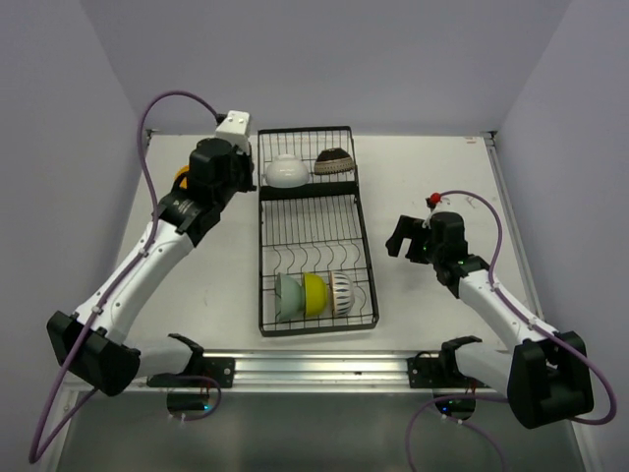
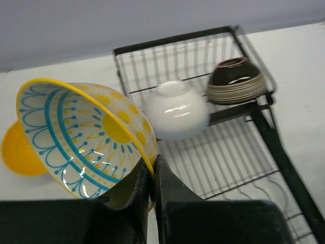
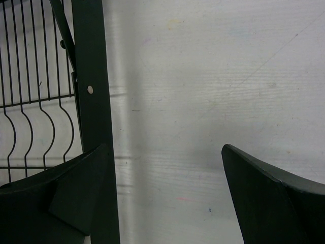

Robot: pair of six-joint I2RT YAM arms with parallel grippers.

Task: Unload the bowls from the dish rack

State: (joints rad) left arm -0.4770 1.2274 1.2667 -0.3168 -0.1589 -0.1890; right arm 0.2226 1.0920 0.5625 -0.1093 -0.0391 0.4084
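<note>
1. Pale lilac walls (image 1: 324, 59): close in the bench on three sides, plain and bare; cut off by the upper edge of the overhead view.
2. Bench (image 1: 432, 177): white, matt, faintly scuffed in the right wrist view.
3. Dish rack (image 1: 310, 221): black wire, lies lengthwise down the middle of the bench, with the small section far and the larger section with curved dividers near. Shows only as one dark rail and a few wires at the left edge of the right wrist view.
4. Left end effector (image 2: 152, 175): closed almost fully on the thin rim of a patterned bowl (image 2: 86, 137), white with a yellow edge and blue and yellow motifs. Holds it tilted just left of the rack's far section. Hidden, bowl and all, under the wrist in the overhead view.
5. Right end effector (image 3: 165, 178): gapes fully and grips nothing; hangs over bare bench just right of the rack's right rail.
6. White bowl (image 1: 286, 170) and dark brown bowl (image 1: 334, 161): upside down, side by side in the far section.
7. Pale green bowl (image 1: 288, 295), yellow-green bowl (image 1: 314, 292) and striped bowl (image 1: 340, 291): on edge among the dividers at the near end, overlapping, each partly hiding its neighbour.
8. Orange bowl (image 2: 18, 152): on the bench behind the held bowl, partly covered by it.
</note>
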